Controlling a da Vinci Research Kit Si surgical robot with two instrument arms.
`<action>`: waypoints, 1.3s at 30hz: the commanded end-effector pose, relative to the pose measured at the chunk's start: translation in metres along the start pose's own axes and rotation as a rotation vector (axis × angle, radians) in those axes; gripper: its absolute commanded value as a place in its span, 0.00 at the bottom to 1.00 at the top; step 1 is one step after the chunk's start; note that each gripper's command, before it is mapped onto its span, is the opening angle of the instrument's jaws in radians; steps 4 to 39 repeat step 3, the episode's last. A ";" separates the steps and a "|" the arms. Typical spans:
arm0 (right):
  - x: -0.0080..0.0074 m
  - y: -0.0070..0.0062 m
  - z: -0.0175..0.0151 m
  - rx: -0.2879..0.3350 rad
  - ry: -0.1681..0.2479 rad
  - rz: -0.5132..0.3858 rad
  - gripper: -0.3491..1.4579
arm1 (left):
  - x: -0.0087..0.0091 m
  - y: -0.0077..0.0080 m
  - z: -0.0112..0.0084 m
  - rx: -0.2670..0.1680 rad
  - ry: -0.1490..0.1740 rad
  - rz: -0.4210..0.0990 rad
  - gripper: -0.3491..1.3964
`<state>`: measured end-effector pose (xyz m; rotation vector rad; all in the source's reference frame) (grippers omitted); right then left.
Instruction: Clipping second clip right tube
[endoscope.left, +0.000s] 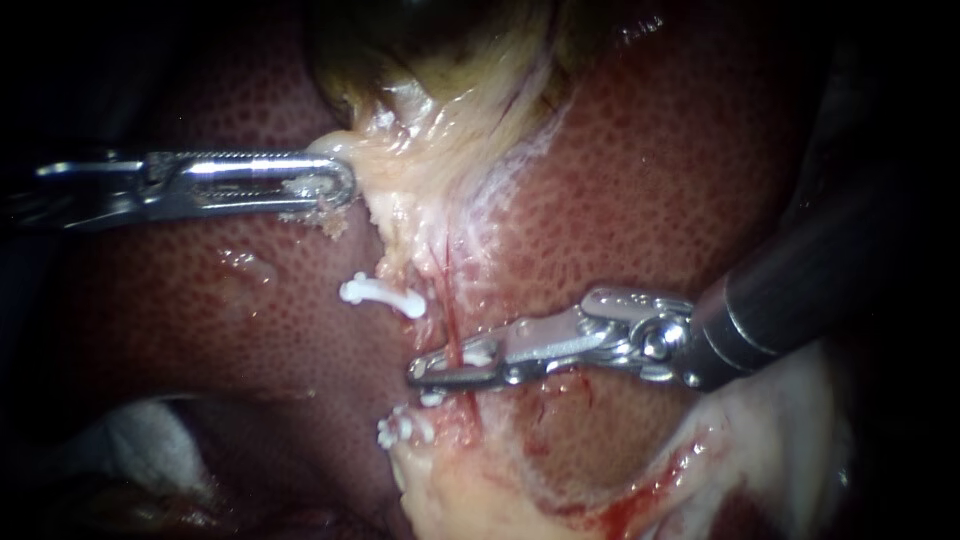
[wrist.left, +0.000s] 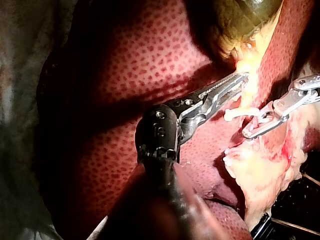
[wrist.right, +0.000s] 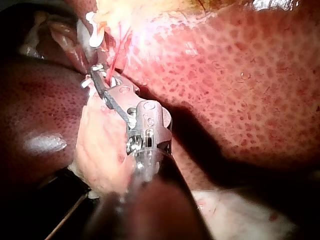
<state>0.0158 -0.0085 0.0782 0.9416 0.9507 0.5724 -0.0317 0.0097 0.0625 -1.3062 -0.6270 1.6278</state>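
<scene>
Low on the mottled dark-red liver (endoscope.left: 650, 180), my right instrument (endoscope.left: 420, 372) is clamped across the thin red right tube (endoscope.left: 453, 335), with white clip material showing in its grip. One white plastic clip (endoscope.left: 385, 293) lies just up-left of it and a second white clip (endoscope.left: 403, 428) lies below. My left instrument (endoscope.left: 345, 185) grips pale yellow tissue (endoscope.left: 410, 190) under the greenish gallbladder (endoscope.left: 440, 40).

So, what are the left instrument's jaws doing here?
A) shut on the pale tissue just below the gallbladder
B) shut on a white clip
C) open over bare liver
A: the left instrument has its jaws closed from both sides on the pale tissue that hangs under the gallbladder.
</scene>
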 end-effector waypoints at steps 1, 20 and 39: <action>0.0000 0.0000 0.0000 0.000 0.000 0.002 0.00 | 0.0000 0.0000 0.0000 0.000 0.000 0.000 0.00; 0.0000 0.0000 0.0000 0.006 -0.003 0.002 0.00 | 0.0000 0.0000 0.0000 0.000 0.000 0.000 0.00; 0.0000 0.0000 0.0000 0.006 -0.003 0.002 0.00 | 0.0000 0.0000 0.0000 0.000 0.000 0.000 0.00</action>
